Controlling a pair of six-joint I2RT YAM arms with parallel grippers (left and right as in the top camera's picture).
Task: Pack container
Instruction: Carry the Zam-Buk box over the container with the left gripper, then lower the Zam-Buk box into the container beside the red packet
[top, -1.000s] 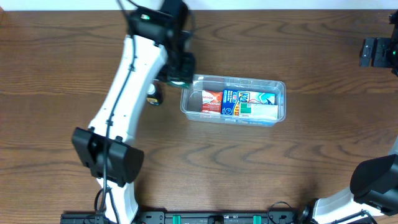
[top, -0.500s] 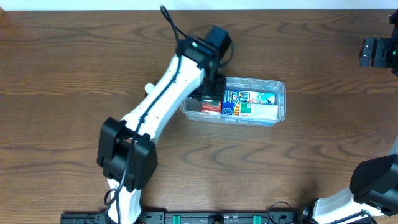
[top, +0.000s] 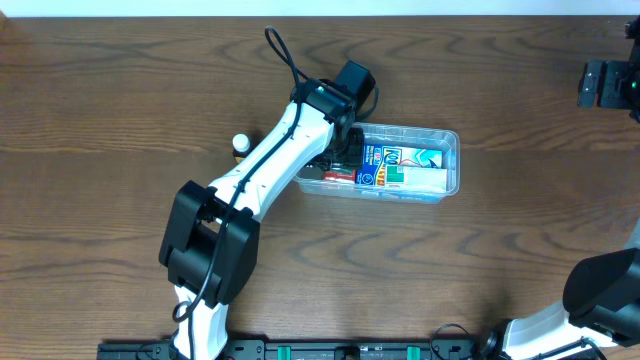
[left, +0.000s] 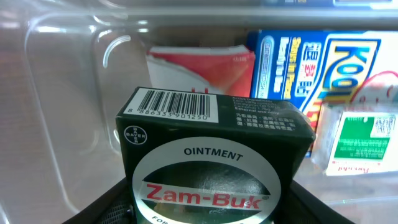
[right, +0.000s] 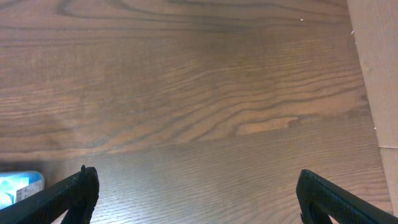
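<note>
The container (top: 452, 160), a clear shallow tub, sits mid-table and holds a red box (left: 199, 68), a blue box (top: 400, 165) and a white-green packet (left: 357, 140). My left gripper (top: 340, 150) hangs over the tub's left end, shut on a dark green Zam-Buk ointment box (left: 211, 143). In the left wrist view that box fills the space between the black fingers (left: 106, 205), just above the tub's empty left corner. My right gripper (top: 605, 85) is far off at the back right, open over bare wood (right: 199, 193).
A small white-capped bottle (top: 240, 145) stands on the table just left of the left arm. A pale board (right: 373, 74) borders the wood at the right of the right wrist view. The blue box's corner (right: 18, 186) shows at that view's left edge.
The left arm has swung right from beside the tub's left corner to over its left end, carrying the ointment box. The right arm has not moved.
</note>
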